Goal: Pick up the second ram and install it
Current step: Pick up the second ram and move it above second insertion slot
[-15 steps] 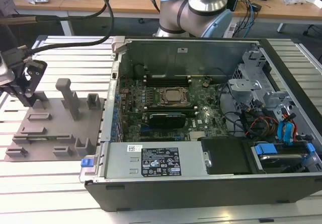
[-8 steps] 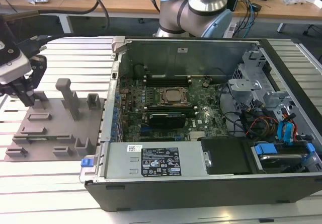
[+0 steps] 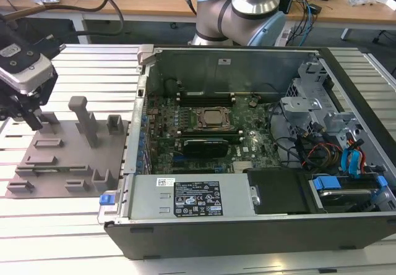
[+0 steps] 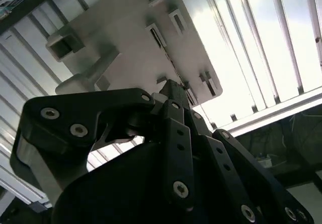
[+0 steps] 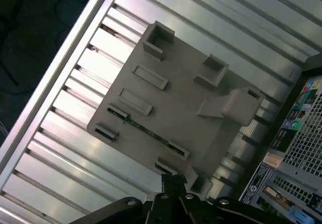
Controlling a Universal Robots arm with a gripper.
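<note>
**A:** Where is the hand (image 5: 173, 181) sitting right now?

**B:** It is hovering over the grey fixture plate (image 5: 176, 98) at the exterior view's left. Its fingers are drawn together and gripping nothing.

**A:** And the second ram?

**B:** The second ram (image 5: 147, 132) is lying in a long slot of that plate. It is showing as a thin green line in the first wrist view, near the fingertips but apart from them.

**A:** So which step are we looking at?

**B:** I am reading this as the approach to the pickup, since nothing is being lifted yet. The plate is resting on the slatted table (image 5: 60, 153), beside the open computer case (image 3: 216, 65).

**A:** What is a grasp asking for here?

**B:** To my eye, it is asking for the fingers to be parted and lined up across the stick's thin edge. They would be coming straight down, clear of the plate's tall post (image 5: 239, 105).
</note>
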